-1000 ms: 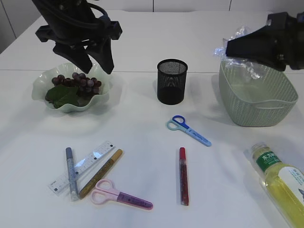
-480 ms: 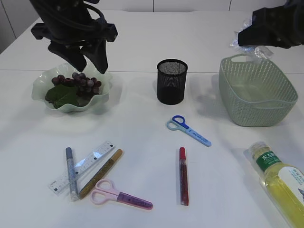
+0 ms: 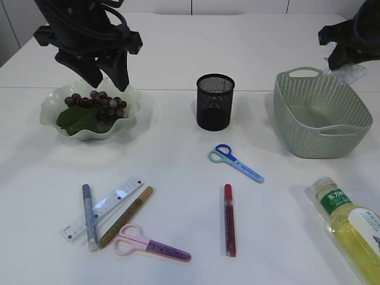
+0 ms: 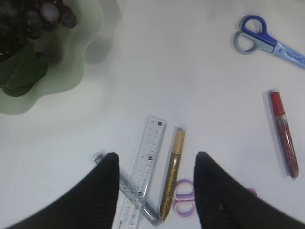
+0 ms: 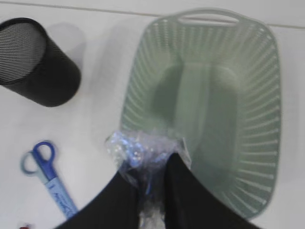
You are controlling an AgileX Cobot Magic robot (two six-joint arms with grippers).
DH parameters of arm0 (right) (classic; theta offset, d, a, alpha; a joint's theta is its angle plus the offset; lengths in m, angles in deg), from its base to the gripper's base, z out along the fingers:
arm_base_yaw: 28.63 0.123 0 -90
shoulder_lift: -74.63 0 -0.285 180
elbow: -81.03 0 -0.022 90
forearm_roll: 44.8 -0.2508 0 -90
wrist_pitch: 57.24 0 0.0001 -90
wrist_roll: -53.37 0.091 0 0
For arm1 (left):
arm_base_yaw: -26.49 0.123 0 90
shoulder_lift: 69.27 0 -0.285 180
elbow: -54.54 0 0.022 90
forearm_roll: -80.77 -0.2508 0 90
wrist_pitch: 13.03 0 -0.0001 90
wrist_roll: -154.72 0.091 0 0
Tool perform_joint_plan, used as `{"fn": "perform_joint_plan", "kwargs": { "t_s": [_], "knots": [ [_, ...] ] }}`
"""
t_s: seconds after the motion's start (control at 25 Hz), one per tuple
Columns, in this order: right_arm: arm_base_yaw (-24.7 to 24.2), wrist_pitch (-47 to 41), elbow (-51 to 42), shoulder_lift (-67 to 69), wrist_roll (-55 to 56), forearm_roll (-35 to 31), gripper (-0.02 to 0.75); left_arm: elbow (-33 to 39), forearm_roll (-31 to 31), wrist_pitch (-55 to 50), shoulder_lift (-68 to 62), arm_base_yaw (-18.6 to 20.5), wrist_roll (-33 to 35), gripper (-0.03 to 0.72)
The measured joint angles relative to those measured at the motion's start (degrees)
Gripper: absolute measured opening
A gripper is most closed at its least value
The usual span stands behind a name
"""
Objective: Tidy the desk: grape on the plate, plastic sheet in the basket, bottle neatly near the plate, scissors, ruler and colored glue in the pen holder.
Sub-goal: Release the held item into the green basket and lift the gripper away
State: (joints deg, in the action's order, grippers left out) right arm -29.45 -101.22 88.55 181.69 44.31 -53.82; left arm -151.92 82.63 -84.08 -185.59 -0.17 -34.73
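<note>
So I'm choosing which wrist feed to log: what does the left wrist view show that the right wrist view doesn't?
Only the left wrist view: dark purple grapes on the pale green wavy plate, clear plastic ruler, gold glitter glue, red glitter glue, open left gripper.
Only the right: green woven basket, black mesh pen holder, crumpled clear plastic sheet in shut jaws.
Both: blue-handled scissors.

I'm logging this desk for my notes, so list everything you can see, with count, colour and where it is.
plate: one, pale green, far left, holding grapes
pen holder: one, black mesh, centre
basket: one, grey-green, right
scissors: two, blue at centre, pink-purple at front left
ruler: one, clear, front left
glue pens: three, silver, gold, red
bottle: one, yellowish, lying front right
plastic sheet: one, clear, in right gripper
left gripper: open, empty
right gripper: shut on sheet
</note>
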Motion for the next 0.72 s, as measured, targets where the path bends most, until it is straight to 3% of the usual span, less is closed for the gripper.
{"fn": "perform_joint_plan", "kwargs": {
  "t_s": [0.4,0.72],
  "knots": [
    [0.00,-10.88,14.28,11.76,8.18,8.56,0.099,0.00,-0.04,0.00,0.00,0.00,0.00,0.372],
    [0.00,-14.04,20.23,17.22,9.60,10.76,0.114,0.00,-0.13,0.00,0.00,0.00,0.00,0.372]
  ]
}}
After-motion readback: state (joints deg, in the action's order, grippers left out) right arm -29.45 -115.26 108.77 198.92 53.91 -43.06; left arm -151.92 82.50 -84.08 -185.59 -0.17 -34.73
